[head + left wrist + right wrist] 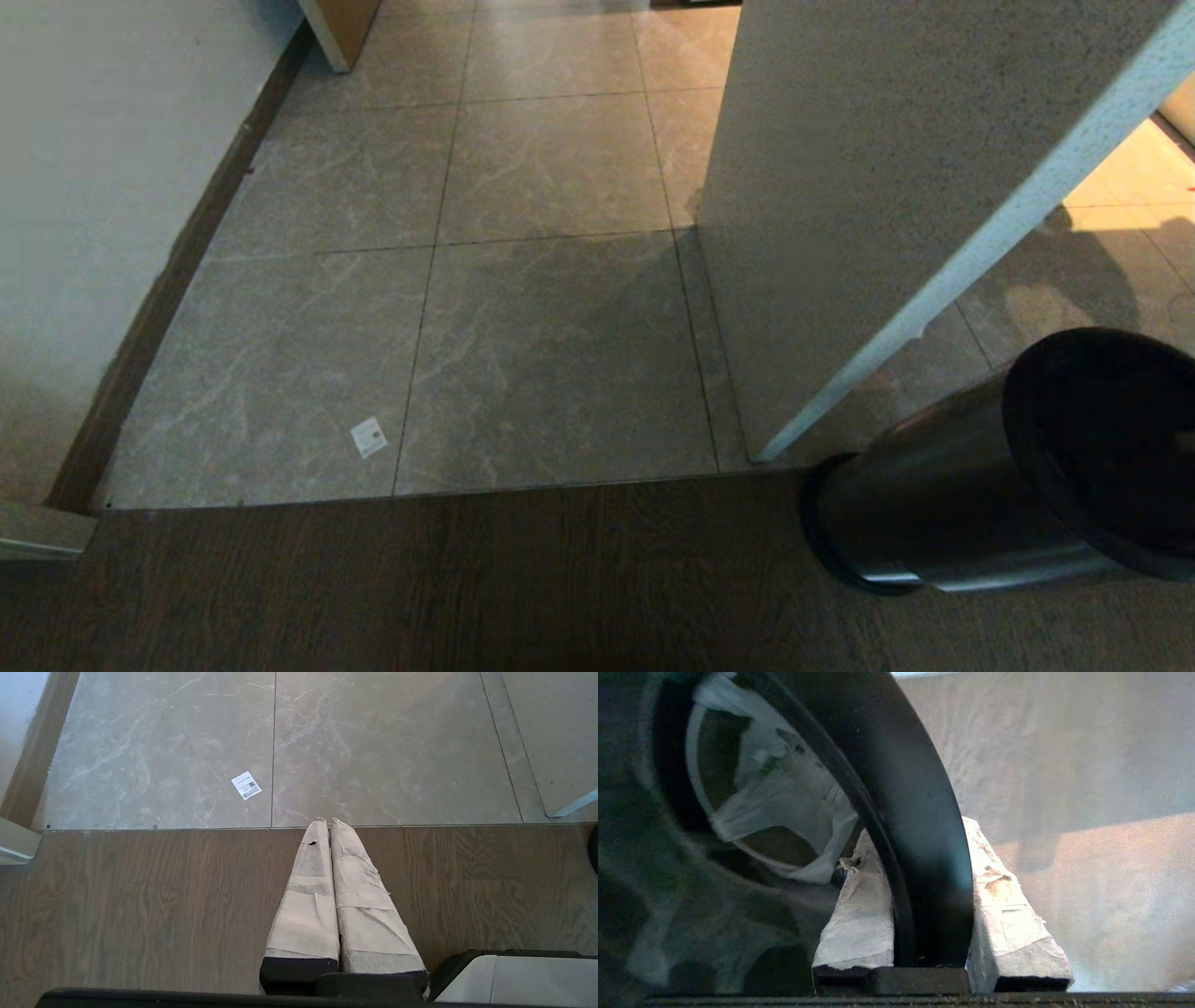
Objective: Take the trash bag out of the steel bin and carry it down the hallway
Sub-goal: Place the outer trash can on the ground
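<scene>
My right fingers (924,858) were clamped on the bin (943,504) rim, bin tipped; bag (784,807) was inside it – I'd release the rim and pinch a bag handle instead. Left fingers (327,823) were closed, empty.

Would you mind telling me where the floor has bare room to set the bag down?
The grey tiles between the left wall and the white panel are bare except a small label. The wood floor left of the steel bin is free. The bin's corner is crowded.
</scene>
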Motion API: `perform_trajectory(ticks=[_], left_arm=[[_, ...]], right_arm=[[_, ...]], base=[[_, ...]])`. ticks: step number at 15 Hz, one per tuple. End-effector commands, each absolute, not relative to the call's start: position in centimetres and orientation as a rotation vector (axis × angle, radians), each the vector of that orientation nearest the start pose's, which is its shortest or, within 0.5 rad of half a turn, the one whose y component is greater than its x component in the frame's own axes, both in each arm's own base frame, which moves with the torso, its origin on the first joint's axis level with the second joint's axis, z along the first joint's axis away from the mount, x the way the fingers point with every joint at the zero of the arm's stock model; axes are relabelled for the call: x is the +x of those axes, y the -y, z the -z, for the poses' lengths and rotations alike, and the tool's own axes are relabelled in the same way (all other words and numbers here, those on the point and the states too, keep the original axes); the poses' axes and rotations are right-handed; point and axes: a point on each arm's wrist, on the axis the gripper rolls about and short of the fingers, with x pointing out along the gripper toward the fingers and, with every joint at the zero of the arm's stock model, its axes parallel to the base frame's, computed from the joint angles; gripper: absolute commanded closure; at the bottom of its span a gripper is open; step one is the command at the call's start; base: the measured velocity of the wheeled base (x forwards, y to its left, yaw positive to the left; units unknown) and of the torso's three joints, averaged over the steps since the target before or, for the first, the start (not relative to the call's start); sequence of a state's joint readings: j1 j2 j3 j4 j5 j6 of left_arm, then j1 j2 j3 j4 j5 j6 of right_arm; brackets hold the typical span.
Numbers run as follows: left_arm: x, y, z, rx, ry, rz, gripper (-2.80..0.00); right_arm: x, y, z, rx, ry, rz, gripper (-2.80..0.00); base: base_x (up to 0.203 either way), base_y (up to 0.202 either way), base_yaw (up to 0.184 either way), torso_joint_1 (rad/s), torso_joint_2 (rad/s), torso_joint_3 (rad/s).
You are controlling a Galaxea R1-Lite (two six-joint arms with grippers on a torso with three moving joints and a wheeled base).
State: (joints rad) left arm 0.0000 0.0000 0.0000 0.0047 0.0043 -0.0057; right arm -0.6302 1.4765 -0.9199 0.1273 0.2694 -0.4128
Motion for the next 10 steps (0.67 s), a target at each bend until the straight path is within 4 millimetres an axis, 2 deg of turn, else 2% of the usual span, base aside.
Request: perform_trajectory(ticks=[1,4,10], left_arm=[[-2.3,0.0,-7.5,-0.006,-0.005,-0.005,0.0],[-2.3,0.0,-7.5,-0.006,-0.005,-0.005,0.0],[-2.3,0.0,-7.5,-0.006,-0.005,-0.005,0.0]], right_arm=[[17.3,12.1,-25.3,-0.146,-0.59,0.24,0.0],[15.0,10.4,-28.5,-0.165,-0.571,0.247,0.0],[10.7,7.3,-31.2,-0.241,-0.502,0.269,0.0]], base=[[0.0,0.0,0.0,0.0,0.0,0.0],[0.0,0.0,0.0,0.0,0.0,0.0],[0.0,0.0,0.0,0.0,0.0,0.0]])
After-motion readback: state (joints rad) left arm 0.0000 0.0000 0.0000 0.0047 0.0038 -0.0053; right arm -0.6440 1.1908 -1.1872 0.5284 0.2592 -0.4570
